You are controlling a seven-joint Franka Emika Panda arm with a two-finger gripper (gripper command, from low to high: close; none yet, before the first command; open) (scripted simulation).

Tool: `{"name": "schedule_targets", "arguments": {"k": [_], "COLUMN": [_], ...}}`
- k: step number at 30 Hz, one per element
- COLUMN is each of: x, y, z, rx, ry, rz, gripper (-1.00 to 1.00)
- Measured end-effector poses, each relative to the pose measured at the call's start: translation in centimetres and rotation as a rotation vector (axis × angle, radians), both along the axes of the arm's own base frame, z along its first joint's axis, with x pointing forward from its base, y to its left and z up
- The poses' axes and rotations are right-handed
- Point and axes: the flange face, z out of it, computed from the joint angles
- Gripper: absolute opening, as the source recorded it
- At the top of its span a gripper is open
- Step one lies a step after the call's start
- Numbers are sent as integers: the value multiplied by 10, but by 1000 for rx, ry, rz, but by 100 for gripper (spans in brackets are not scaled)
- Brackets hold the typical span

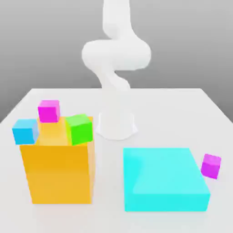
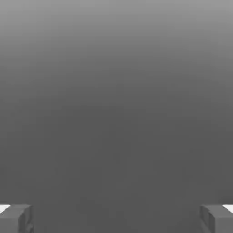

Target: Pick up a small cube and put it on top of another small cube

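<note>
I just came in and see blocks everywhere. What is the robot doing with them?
Nothing is being held yet. The white robot arm stands at the back of the table, and its gripper is open with nothing between the fingers. A purple cube sits on the table beside the big cyan block. A pink cube and a green cube rest on the big orange block, with a small blue cube at its edge.

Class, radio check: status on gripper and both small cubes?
Gripper open, empty. Purple cube on table beside cyan block. Pink cube atop orange block, green cube close by.
</note>
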Motion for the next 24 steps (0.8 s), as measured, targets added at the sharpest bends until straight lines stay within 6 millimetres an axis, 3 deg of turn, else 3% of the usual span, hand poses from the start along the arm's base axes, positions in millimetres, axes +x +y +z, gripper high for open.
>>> {"name": "schedule_targets", "arguments": {"k": [5, 10, 14, 18, 21, 24], "x": [39, 35, 4, -53, -101, -114], "y": [82, 163, 218, 266, 282, 283], "z": [-106, -215, -301, -384, -442, -481], "rx": [-76, -161, -236, -323, -386, -404], "ry": [157, 300, 411, 515, 593, 625], "rz": [213, 427, 602, 799, 928, 962], "gripper": [0, 0, 0, 0, 0, 0]}}
